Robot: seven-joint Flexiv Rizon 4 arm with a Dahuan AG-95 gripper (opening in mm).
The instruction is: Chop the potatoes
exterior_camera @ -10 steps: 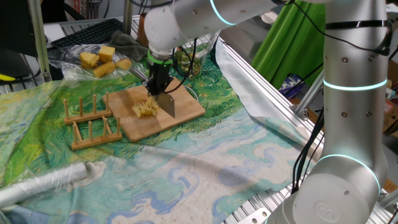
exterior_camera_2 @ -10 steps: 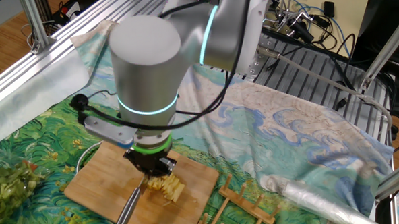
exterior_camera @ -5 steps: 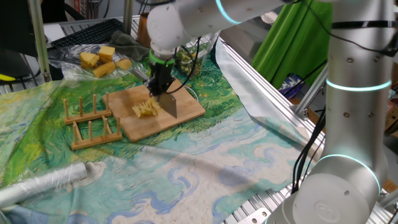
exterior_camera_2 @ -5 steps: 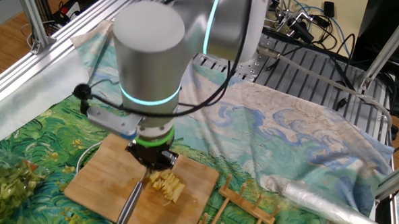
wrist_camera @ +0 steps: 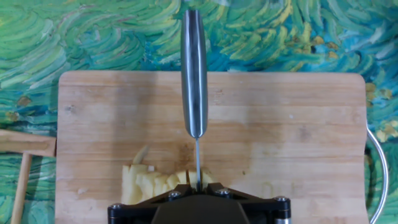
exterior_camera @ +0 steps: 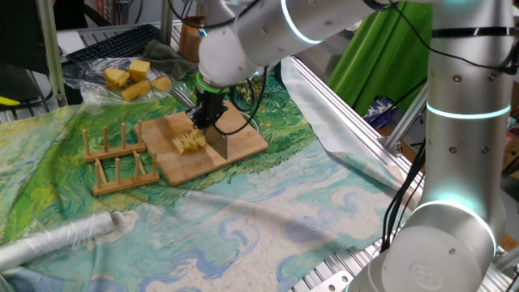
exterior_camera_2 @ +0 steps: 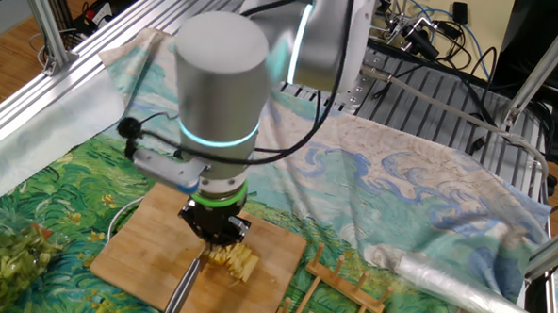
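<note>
Sinking a little lower onto the wooden board [exterior_camera: 212,139] than a second ago, blade now buried among the slices rather than hovering over them; leaning of the arm shifting slightly too, while the potatoes [exterior_camera: 189,143] are lying where they were.

Looking from one fixed view: gripper [exterior_camera: 206,116] pointing straight down, clenched tight on the knife [exterior_camera: 218,142], flat blade standing on edge against the right side of the pale sliced cluster near the board's middle. Wooden rack [exterior_camera: 117,160] sitting just beside the board, uncut yellow chunks [exterior_camera: 133,76] waiting well apart at the back.

Looking from the other fixed view: gripper [exterior_camera_2: 214,229] pressing down over the potatoes [exterior_camera_2: 235,261], steel handle [exterior_camera_2: 181,293] sticking out toward the camera, fingers themselves mostly hidden under the wrist.

Looking through the hand view: knife handle [wrist_camera: 193,68] running away up the frame, thin blade edge dropping into the slices [wrist_camera: 155,184] at the bottom edge, just under the gripper body, partly cut off.

Judging the step: finishing a downward cut, probably at or near the board. Next calling for lifting clear, shifting sideways by a slice, and pressing again. Whether the blade is fully through, not possible to tell.
</note>
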